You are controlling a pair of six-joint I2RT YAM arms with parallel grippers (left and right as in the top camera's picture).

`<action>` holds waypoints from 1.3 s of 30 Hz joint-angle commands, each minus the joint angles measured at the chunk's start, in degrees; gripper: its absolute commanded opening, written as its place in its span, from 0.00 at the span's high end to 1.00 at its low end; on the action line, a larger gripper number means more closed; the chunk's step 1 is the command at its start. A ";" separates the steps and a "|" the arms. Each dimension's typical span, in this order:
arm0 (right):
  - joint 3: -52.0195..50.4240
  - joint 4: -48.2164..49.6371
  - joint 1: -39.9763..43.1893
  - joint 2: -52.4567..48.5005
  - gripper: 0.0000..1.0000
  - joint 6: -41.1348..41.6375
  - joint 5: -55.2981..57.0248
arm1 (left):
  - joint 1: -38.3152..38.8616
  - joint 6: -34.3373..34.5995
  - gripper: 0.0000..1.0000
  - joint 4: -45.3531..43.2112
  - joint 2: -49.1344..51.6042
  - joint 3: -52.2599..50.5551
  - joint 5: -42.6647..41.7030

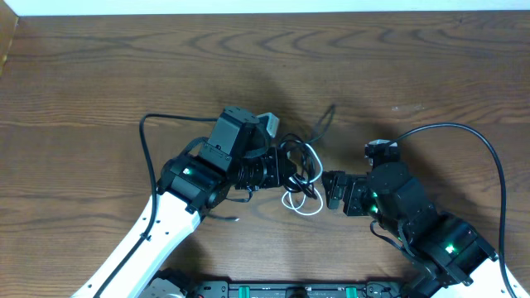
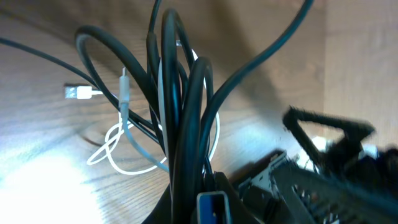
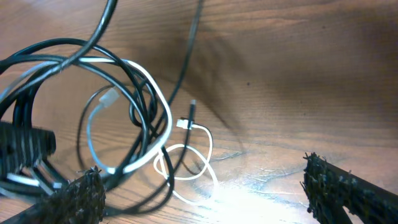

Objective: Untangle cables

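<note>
A tangle of black cables (image 1: 315, 129) and a thin white cable (image 1: 305, 207) hangs over the table's middle. My left gripper (image 1: 286, 172) is shut on a bundle of black cable loops (image 2: 180, 112), with a blue-tipped plug (image 2: 211, 208) by its jaws. The white cable (image 2: 124, 152) hangs in loops behind, its plug (image 2: 78, 93) dangling free. My right gripper (image 1: 330, 189) is open and empty, just right of the tangle. In the right wrist view its fingers (image 3: 211, 199) straddle bare wood in front of the white loops (image 3: 186, 165) and the black loops (image 3: 68, 53).
Thick black robot wires (image 1: 147, 145) arc beside the left arm and over the right arm (image 1: 493, 157). The wooden table (image 1: 99, 74) ends at the far edge (image 1: 265, 13). A black rail (image 1: 298, 290) runs along the near edge.
</note>
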State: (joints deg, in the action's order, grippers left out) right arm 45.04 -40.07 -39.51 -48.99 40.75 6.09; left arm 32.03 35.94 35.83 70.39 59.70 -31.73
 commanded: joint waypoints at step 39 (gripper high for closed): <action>0.22 -4.39 4.98 -10.16 0.43 3.34 14.05 | 0.02 -18.36 0.92 -3.80 -0.42 0.42 -11.13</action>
State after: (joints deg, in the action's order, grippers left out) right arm 45.69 -41.17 -38.37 -58.65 44.56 10.20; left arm 32.53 19.22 32.64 70.85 59.68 -41.98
